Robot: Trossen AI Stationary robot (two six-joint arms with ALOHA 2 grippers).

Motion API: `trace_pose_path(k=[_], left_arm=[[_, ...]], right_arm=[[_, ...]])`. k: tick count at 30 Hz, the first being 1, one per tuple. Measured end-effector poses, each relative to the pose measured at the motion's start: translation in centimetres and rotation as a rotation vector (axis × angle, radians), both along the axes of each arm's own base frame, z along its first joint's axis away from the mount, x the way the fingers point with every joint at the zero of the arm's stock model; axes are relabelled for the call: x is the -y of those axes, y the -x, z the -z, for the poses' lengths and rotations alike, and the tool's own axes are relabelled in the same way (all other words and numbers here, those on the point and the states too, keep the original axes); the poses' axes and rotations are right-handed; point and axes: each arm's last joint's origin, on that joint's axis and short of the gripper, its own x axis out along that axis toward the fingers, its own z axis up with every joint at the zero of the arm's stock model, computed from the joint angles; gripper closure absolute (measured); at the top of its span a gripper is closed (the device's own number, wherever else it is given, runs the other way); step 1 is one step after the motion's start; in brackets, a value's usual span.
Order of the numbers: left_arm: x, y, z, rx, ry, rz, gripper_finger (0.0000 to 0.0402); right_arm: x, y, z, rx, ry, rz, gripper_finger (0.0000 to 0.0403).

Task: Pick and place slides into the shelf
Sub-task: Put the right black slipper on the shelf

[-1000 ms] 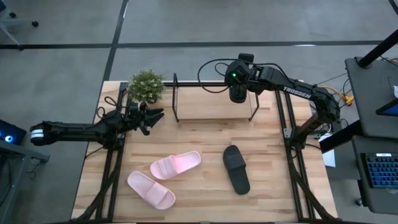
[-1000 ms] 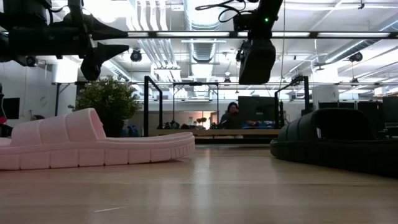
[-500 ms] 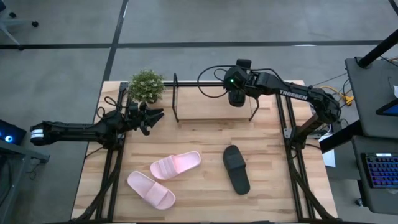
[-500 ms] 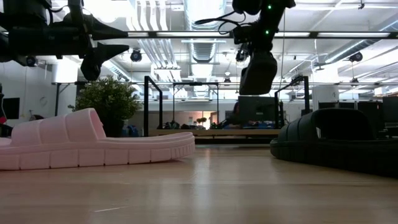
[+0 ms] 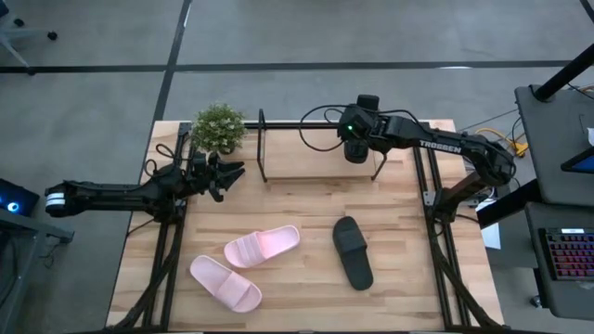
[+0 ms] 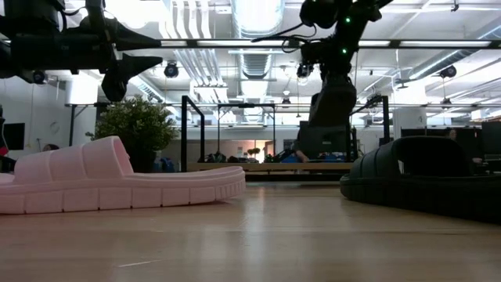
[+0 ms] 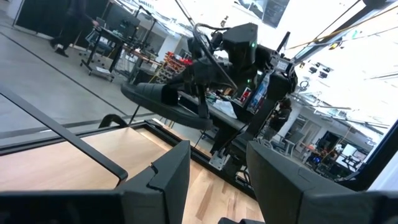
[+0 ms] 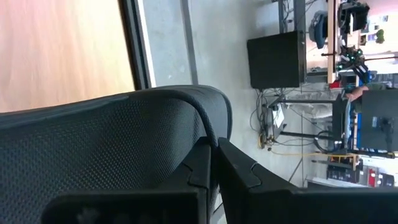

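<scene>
Right wrist view: right hand [image 8: 214, 163] clamps black slide [image 8: 112, 134], mostly cut off

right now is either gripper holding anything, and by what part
The right gripper pinches a black slide by the edge of its sole above the shelf; the left gripper holds nothing.

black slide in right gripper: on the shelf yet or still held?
Held: right gripper is shut on the black slide, hanging above the shelf.
</scene>
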Motion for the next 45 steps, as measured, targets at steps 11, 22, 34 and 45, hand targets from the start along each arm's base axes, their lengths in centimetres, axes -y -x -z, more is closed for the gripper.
trace_pose_path(k=[11, 22, 34, 45], left_arm=[[-0.1, 0.0, 0.0, 0.0, 0.004, -0.019, 0.0258], [-0.1, 0.0, 0.0, 0.001, 0.005, -0.026, 0.0258], [-0.1, 0.0, 0.0, 0.001, 0.009, -0.043, 0.0258], [-0.1, 0.1, 0.0, 0.001, 0.01, -0.051, 0.0258]], right_arm=[[-0.3, 0.6, 2.2, -0.008, 0.017, -0.027, 0.0395], [-0.4, 0.9, 4.2, -0.024, 0.018, -0.043, 0.0395], [-0.4, 1.0, 5.2, -0.012, 0.027, -0.045, 0.0395], [-0.4, 0.9, 6.5, -0.019, 0.038, -0.056, 0.0395]])
